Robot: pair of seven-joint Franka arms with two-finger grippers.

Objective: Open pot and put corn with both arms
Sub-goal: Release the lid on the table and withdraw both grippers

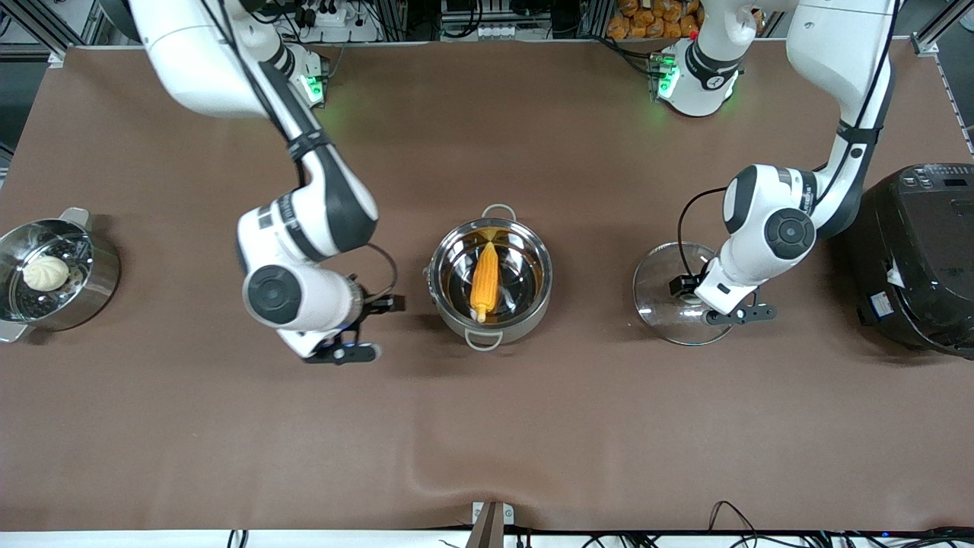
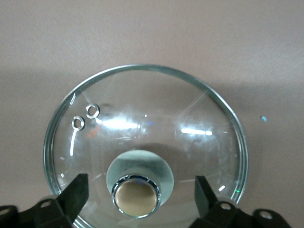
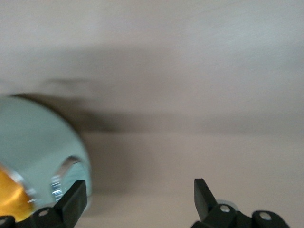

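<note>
The shiny steel pot stands open in the middle of the table. The yellow-orange corn lies inside it. The clear glass lid lies flat on the table beside the pot, toward the left arm's end. My left gripper is over the lid. In the left wrist view it is open, with its fingers on either side of the copper-coloured knob and apart from it. My right gripper is beside the pot toward the right arm's end, and it is open and empty. The pot's wall and a bit of corn show in the right wrist view.
A steel steamer pot with a white bun stands at the right arm's end. A big black rice cooker stands at the left arm's end, close to the left arm's elbow. The brown cloth has a fold near the front edge.
</note>
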